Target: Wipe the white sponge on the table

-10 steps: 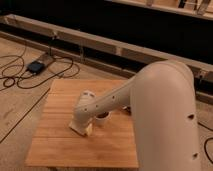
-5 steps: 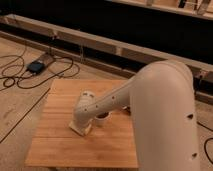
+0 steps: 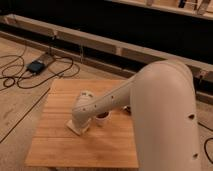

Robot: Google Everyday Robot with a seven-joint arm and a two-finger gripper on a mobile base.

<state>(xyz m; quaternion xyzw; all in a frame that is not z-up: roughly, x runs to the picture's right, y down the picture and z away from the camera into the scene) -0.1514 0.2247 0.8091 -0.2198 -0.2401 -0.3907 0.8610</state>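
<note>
On the floor at the left, a dark box (image 3: 36,66) lies among black cables (image 3: 20,80). The table (image 3: 60,150), made of light-brown planks, stands mid-frame. The gripper (image 3: 79,126) is down on the table's left-centre, with its wrist pointing steeply downward. Its jaws are closed on the white sponge (image 3: 73,128), a small cream block lying flat on the wood with its left and right edges showing from under the wrist. Just right of it stands a small cup (image 3: 102,118) with a dark inside. From there the white arm (image 3: 115,97) rises up and to the right into a thick rounded housing (image 3: 165,115) that fills the right side.
</note>
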